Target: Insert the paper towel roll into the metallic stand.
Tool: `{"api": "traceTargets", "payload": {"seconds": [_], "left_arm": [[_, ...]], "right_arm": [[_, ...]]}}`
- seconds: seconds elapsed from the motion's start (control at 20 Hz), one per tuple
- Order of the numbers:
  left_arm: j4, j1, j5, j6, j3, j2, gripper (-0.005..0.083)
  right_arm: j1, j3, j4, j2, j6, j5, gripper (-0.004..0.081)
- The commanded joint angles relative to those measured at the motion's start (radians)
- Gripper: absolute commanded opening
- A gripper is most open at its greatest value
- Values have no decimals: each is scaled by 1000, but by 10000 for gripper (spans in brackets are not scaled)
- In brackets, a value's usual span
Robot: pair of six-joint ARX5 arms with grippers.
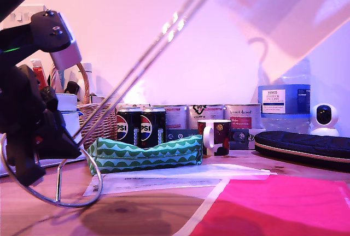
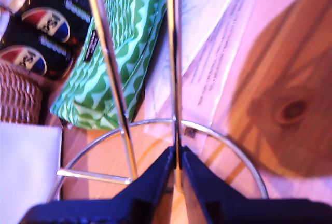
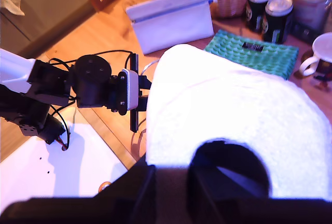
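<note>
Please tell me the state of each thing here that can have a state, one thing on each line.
metallic stand: tilted, base ring partly off the table, held by my first gripper.
paper towel roll: raised, not on the stand, held by my second gripper.
cans: upright.
mug: upright.
</note>
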State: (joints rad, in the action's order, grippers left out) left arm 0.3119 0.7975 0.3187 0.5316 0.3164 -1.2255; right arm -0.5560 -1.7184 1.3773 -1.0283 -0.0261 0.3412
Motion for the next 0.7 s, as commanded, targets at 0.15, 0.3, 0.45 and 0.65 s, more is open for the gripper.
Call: {"api": "traceTargets", "payload": {"seconds": [0.15,0.3,0.45,0.65], "left_arm": [[66,17,32,20,10,8,-19],[81,17,32,25,10,8,-19],[119,17,31,26,10,8,-19],[209,17,28,26,10,10,-19]], "right_arm": [[0,-15,-19,-32,2,24,-12],[-5,-15,-18,-48,5,58,-12],[-13,-15,-18,-56,11,78,-12],[-14,-15,-18,-77,11,133,-12]]}}
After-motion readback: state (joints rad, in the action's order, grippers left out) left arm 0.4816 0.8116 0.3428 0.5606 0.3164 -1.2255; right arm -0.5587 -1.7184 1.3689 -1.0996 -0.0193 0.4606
